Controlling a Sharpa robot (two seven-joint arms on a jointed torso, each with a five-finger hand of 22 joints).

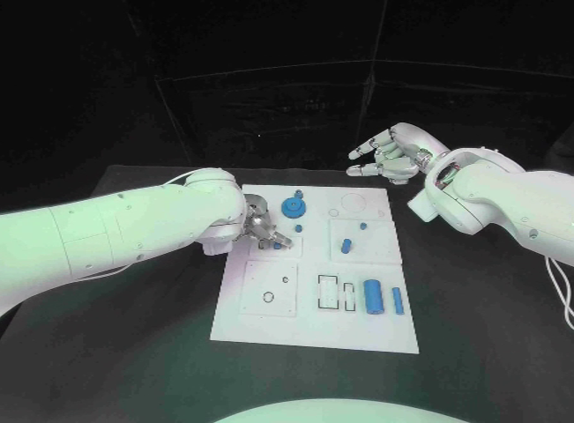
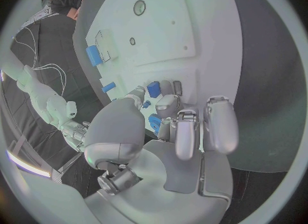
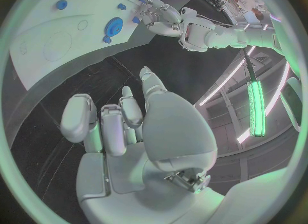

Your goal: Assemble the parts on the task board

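Head view: left hand (image 1: 264, 231) pinches a small blue part (image 1: 279, 246) on the white task board (image 1: 315, 330). Right hand (image 1: 391, 157), fingers apart, holds nothing above the tabletop (image 1: 134, 352). Left wrist view shows fingertips (image 2: 168, 100) touching the part.

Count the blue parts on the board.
8: gear, small piece beyond it, small peg before it, part at the left hand, oblong and small peg mid-board, cylinder and bar nearest. More may be hidden.

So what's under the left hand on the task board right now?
Under the left hand, small blue parts sit at its fingertips on the task board. Whether it grips one is hidden by its fingers.
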